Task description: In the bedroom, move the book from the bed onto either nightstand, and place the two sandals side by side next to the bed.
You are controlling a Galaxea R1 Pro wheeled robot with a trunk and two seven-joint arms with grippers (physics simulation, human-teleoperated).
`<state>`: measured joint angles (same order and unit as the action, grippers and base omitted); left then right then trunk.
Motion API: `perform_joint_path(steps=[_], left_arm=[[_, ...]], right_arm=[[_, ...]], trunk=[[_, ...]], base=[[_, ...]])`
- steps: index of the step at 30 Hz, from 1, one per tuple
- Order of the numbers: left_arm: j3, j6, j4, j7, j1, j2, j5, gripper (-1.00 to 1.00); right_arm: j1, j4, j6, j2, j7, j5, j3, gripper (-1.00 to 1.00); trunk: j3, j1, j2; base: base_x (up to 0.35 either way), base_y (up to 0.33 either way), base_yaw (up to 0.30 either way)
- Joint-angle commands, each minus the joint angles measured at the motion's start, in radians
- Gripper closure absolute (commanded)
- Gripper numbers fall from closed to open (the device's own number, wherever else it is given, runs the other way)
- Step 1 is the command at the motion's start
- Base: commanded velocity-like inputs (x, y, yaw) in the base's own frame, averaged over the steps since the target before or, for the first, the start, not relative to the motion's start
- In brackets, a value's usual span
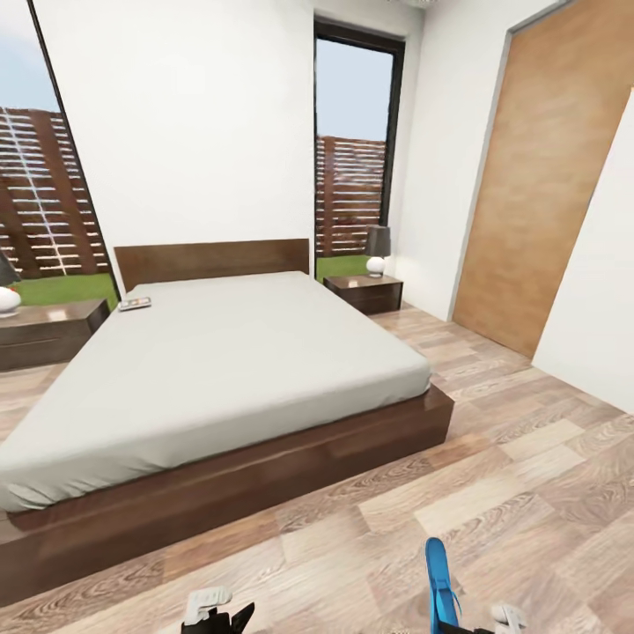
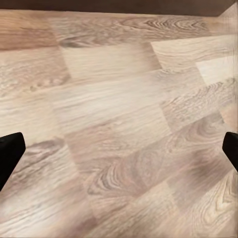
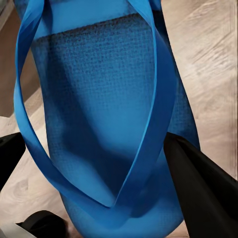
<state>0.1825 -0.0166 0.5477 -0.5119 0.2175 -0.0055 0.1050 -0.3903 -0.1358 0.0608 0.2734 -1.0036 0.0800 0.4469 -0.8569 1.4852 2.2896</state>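
Note:
The bed (image 1: 220, 361) with its off-white mattress and dark wooden frame spreads across the middle of the head view. The book (image 1: 135, 304) lies flat on the mattress near the headboard's left end. A nightstand (image 1: 364, 291) with a dark-shaded lamp (image 1: 378, 250) stands at the bed's far right. One blue sandal (image 1: 440, 583) stands on edge low in the head view, with my right gripper (image 3: 99, 168) shut on it; black fingers (image 3: 198, 191) press its sole and strap. My left gripper (image 2: 119, 148) hangs open over bare wood floor, its fingertips (image 2: 10, 153) wide apart.
Another dark wooden bedside table (image 1: 48, 328) with a lamp (image 1: 7, 291) stands left of the bed. A wooden door (image 1: 537, 176) is in the right wall, a tall window (image 1: 350, 150) behind the right nightstand. Wood floor (image 1: 528, 423) runs along the bed's right side and foot.

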Motion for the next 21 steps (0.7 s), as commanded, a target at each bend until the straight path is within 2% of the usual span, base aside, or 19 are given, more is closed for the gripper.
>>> perform_joint_path(steps=[1,21], left_arm=[[0.005,-0.002,-0.002,-0.007,0.0,-0.001,0.004,-1.0],[0.005,-0.001,-0.005,-0.007,0.0,-0.001,0.004,-1.0]], right_arm=[[-0.001,-0.001,0.007,0.0,-0.004,0.007,0.01,1.0],[-0.001,-0.001,0.007,0.0,-0.004,0.008,0.01,1.0]], trunk=[[-0.001,0.0,0.0],[-0.001,0.0,0.0]], base=[[0.0,0.0,-0.3],[0.0,0.0,-0.3]])
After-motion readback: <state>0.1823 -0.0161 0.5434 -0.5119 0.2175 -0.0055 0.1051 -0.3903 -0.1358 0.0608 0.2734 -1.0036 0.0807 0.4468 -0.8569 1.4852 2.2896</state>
